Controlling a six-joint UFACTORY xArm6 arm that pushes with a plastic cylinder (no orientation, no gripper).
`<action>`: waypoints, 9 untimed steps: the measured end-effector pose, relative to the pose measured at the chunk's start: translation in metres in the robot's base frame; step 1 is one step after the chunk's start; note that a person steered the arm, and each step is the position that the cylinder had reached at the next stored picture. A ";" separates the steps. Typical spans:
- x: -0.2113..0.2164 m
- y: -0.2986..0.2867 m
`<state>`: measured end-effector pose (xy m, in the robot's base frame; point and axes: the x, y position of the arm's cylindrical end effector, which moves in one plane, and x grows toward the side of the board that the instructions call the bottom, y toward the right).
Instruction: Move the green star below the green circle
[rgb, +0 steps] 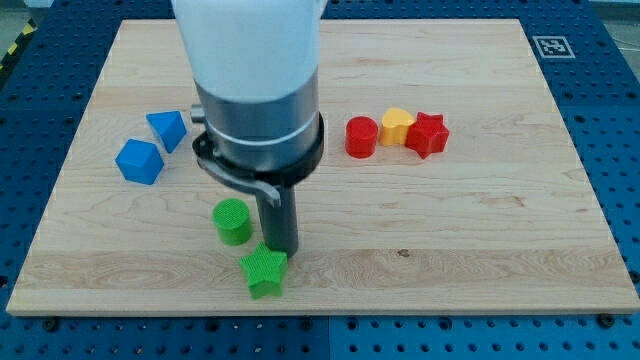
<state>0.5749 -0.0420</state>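
The green star (264, 272) lies near the view's bottom, a little left of centre. The green circle (232, 221) stands just above and to the left of it, a small gap apart. My tip (281, 248) is at the star's upper right edge, touching or nearly touching it, and just right of the circle. The arm's white and grey body hides the board above the tip.
A blue cube-like block (138, 161) and a blue triangular block (167, 129) lie at the view's left. A red circle (362, 137), a yellow heart (397, 126) and a red star (427, 134) sit together at the upper right. The wooden board (500, 250) ends just below the green star.
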 end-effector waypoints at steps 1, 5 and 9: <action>0.007 0.019; 0.044 0.044; 0.037 -0.010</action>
<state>0.6123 -0.0518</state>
